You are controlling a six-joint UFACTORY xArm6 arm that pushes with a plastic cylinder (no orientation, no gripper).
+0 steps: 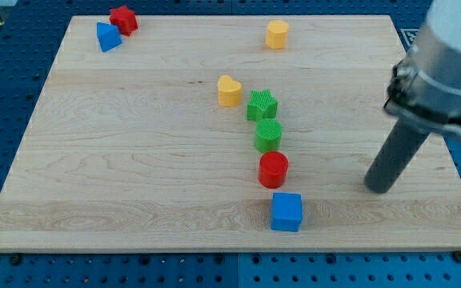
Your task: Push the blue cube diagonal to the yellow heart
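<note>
The blue cube [286, 212] sits near the view's bottom edge of the wooden board, right of centre. The yellow heart [230, 91] lies near the board's middle, up and to the left of the cube. Between them, in a slanting line, stand a green star [262, 106], a green cylinder [268, 135] and a red cylinder [274, 170]; the red cylinder is just above the cube. My tip [378, 189] rests on the board well to the right of the blue cube, slightly higher in the view, touching no block.
A blue triangular block [108, 37] and a red star [123, 20] sit together at the view's top left corner. A yellow pentagon block [276, 34] stands near the top edge. The board's right edge [454, 172] runs well to the right of my tip.
</note>
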